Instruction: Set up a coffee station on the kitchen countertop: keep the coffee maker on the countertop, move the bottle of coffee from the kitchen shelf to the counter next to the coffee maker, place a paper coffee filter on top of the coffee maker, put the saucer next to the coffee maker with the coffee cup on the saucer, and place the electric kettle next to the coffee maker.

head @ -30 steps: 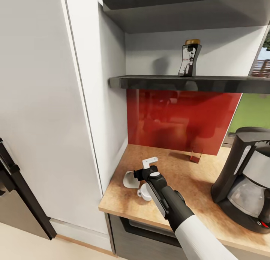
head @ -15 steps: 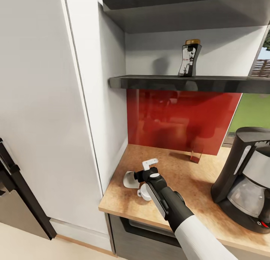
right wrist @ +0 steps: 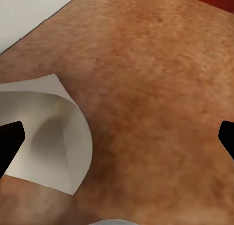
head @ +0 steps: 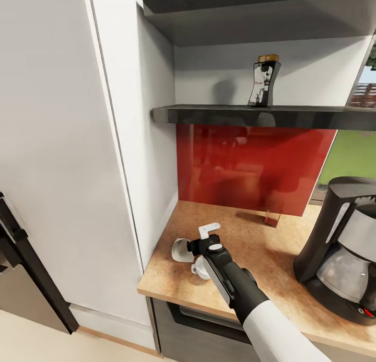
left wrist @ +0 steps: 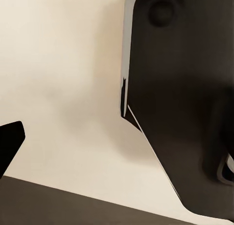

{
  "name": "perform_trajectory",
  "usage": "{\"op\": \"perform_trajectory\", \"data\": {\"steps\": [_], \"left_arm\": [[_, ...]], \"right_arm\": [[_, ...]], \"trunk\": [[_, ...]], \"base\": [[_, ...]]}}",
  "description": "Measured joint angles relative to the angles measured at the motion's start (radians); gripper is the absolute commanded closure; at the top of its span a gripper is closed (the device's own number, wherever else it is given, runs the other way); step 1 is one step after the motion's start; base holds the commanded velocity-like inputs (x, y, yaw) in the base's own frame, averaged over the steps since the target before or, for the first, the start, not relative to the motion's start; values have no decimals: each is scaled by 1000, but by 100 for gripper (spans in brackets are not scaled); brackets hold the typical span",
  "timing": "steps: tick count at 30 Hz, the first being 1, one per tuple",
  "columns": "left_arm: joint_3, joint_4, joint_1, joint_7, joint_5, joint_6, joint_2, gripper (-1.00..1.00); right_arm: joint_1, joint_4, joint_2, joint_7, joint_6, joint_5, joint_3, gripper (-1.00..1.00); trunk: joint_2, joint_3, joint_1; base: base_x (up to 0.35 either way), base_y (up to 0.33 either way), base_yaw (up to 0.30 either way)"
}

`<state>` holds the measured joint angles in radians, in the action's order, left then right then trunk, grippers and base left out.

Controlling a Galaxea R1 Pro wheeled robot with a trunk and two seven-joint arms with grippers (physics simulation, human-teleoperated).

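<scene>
My right gripper (head: pixel 202 237) hovers open low over the left end of the countertop (head: pixel 256 231). Just left of it lies the white paper coffee filter (head: pixel 180 249), curled into a cone. In the right wrist view the filter (right wrist: pixel 46 137) lies by one black fingertip (right wrist: pixel 9 143), and nothing is between the fingers. The white coffee cup (head: pixel 198 268) stands beside my wrist, partly hidden by it. At the right stands the black coffee maker (head: pixel 342 247). The bottle of coffee (head: pixel 263 81) is upright on the dark kitchen shelf (head: pixel 219 114). The saucer and electric kettle are out of view. My left gripper (left wrist: pixel 117 140) faces a pale surface.
A tall white cabinet side (head: pixel 151 158) walls the counter's left end. A red backsplash (head: pixel 250 168) runs behind it, with a small red block (head: pixel 271 219) at its foot. A black appliance edge (head: pixel 21 263) stands at far left. Bare worktop lies between the filter and the coffee maker.
My right gripper has dipped slightly lower toward the counter beside the filter. Nothing else has moved.
</scene>
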<state>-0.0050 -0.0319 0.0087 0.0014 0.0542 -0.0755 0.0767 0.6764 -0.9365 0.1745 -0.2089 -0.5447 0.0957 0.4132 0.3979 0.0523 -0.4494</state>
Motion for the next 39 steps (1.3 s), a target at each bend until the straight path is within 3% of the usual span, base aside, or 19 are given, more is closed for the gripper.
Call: {"op": "perform_trajectory", "data": {"steps": [39], "left_arm": [[0, 2, 0, 0, 1, 0, 0, -100]], "right_arm": [[0, 58, 0, 0, 8, -1, -1, -100]], "trunk": [[0, 0, 0]], "base": [[45, 0, 0]]}}
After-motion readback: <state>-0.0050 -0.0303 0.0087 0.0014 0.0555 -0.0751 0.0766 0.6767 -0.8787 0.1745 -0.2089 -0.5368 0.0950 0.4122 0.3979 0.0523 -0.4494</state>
